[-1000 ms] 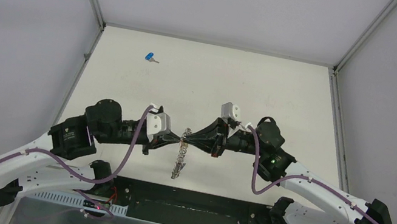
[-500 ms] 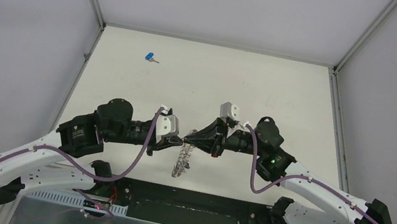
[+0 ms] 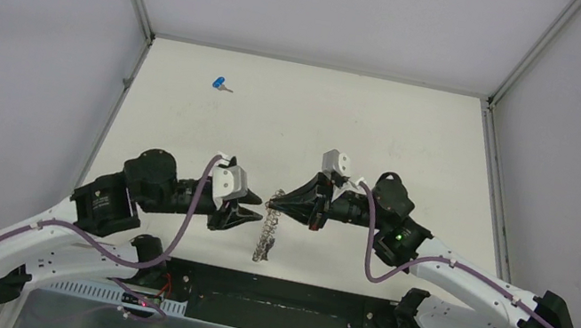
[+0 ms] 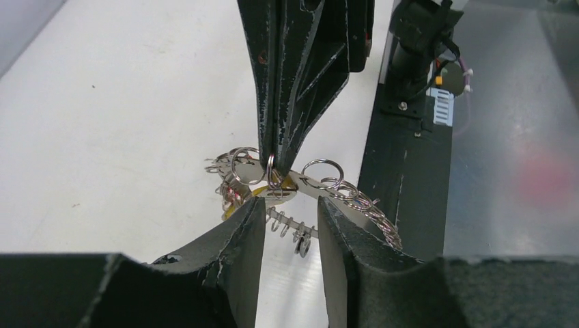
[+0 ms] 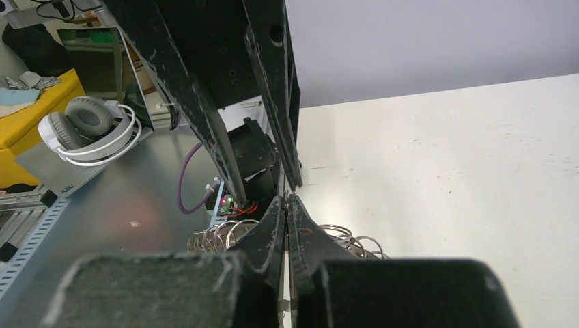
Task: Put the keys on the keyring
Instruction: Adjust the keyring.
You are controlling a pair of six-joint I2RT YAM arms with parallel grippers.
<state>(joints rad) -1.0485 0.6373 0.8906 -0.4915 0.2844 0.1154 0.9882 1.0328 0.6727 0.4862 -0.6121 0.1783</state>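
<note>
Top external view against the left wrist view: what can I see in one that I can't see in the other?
Only the top external view shows the blue key lying alone far back on the table, and both arms whole. Only the left wrist view shows the close detail: the right gripper shut on the keyring, the small rings fringing it, and the left gripper open beside it, holding nothing. Both show the keyring at the right gripper's tip and the white table.
</note>
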